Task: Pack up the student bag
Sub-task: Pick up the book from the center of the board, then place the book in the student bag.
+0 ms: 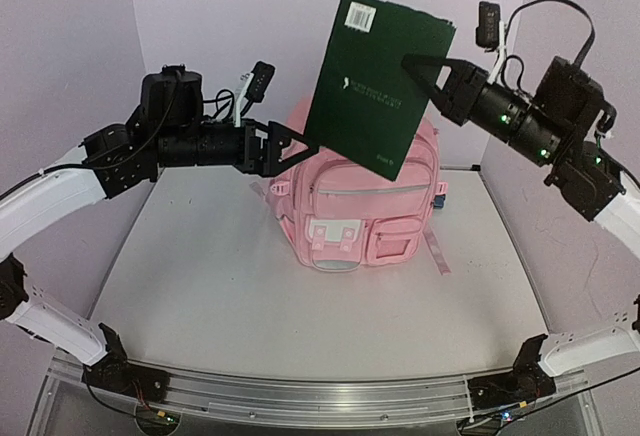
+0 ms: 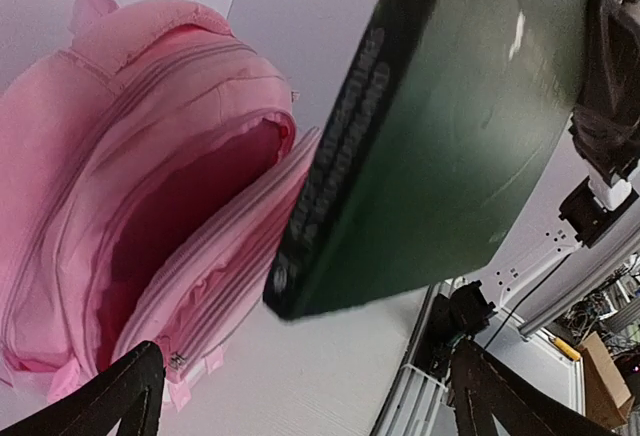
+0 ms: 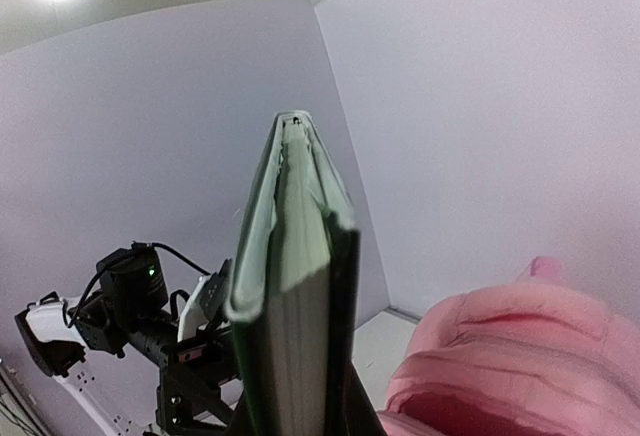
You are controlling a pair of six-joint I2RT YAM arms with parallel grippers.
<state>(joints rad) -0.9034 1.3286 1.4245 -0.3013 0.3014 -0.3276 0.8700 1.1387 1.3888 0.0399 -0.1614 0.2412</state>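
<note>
Clamping a dark green hardcover book (image 1: 380,81) by its right edge in the right gripper (image 1: 415,64), holding it tilted in the air, barcode corner uppermost. Hovering that book just above the student bag (image 1: 365,221), itself standing upright on the grey table (image 1: 230,296) at the far middle, front pockets facing near, main compartment gaping and showing red-pink lining. Spreading the left gripper (image 1: 305,141) wide beside the book's lower left corner, gripping nothing; unable to tell whether touching.
</note>
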